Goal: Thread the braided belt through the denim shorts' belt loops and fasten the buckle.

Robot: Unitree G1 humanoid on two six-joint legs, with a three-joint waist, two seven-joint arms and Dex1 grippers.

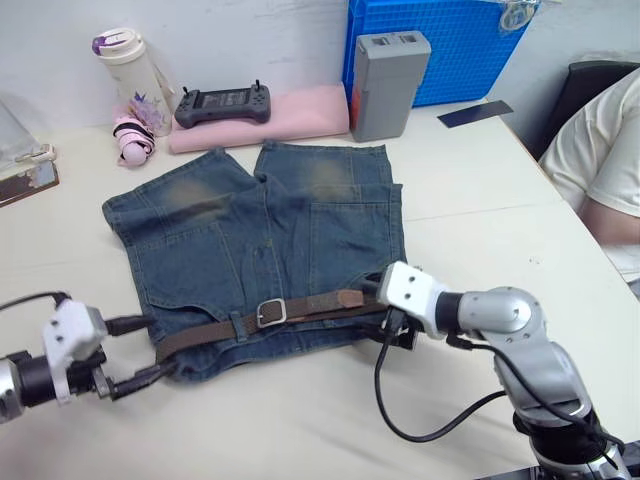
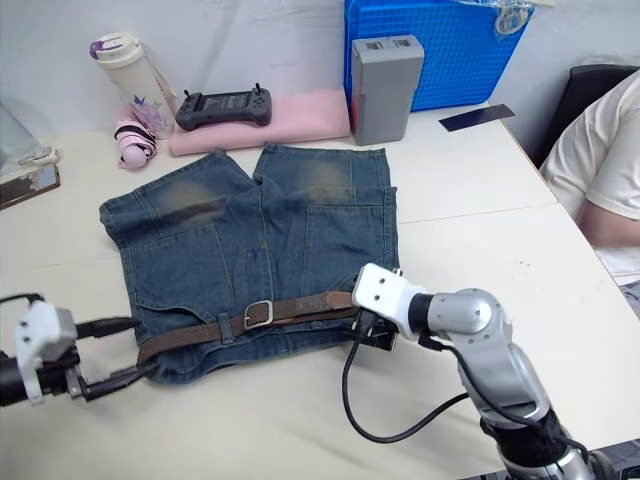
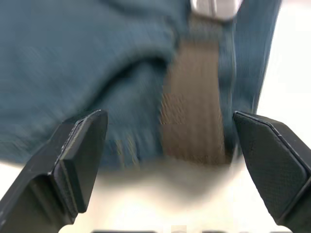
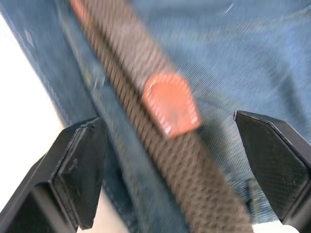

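Low over the table (image 1: 480, 200), both arms reach inward: left gripper (image 1: 140, 350) gapes wide at the belt's (image 1: 215, 330) left end, right gripper (image 1: 392, 325) wide over its tip, across the shorts' (image 1: 260, 240) waistband, buckle (image 1: 271, 312) fastened.

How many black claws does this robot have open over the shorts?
2. The left gripper is open at the belt's end by the shorts' left corner; the right gripper is open over the belt's tan tip.
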